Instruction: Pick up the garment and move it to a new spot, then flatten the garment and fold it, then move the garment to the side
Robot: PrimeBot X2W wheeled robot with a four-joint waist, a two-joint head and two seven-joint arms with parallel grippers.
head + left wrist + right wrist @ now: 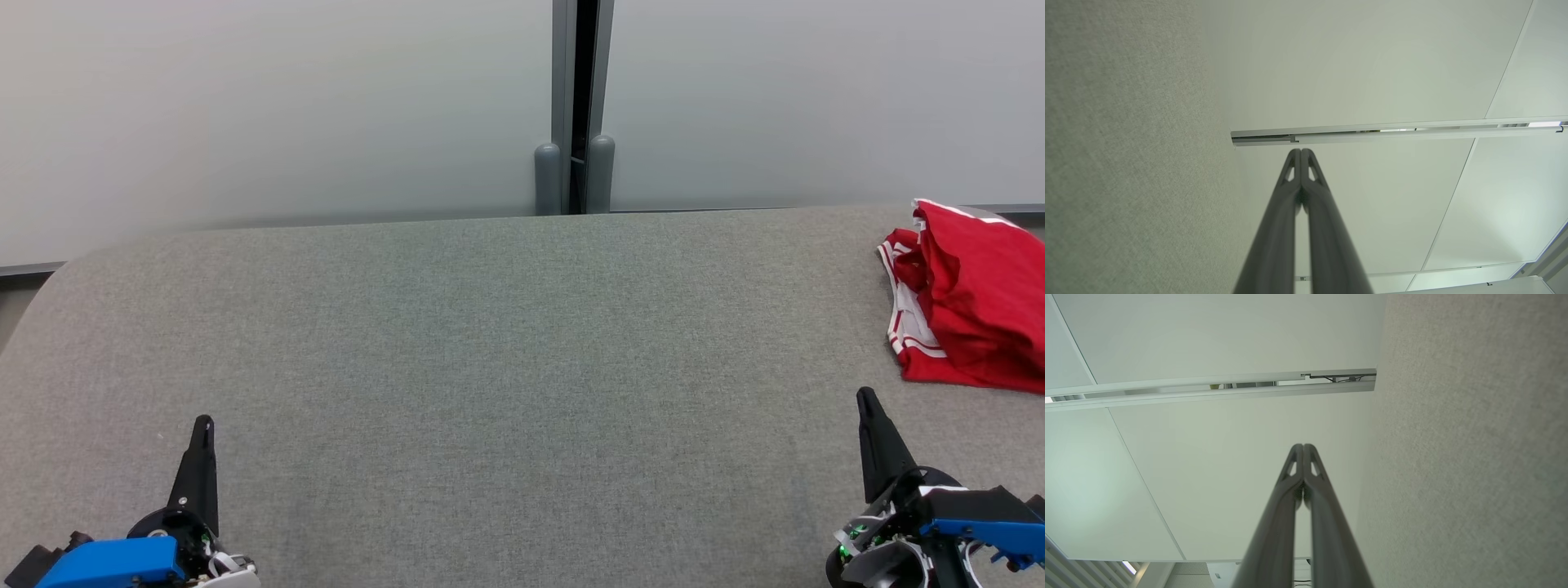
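I am holding my left gripper (202,425) and right gripper (865,398) closed and empty, low at the near edge, leaving the grey table (490,343) free for folding. The red garment (971,298) is lying crumpled far right, nearest my right gripper.

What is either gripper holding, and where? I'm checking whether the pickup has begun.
Nothing. The left gripper and right gripper are both shut and empty; the red garment lies untouched on the table.
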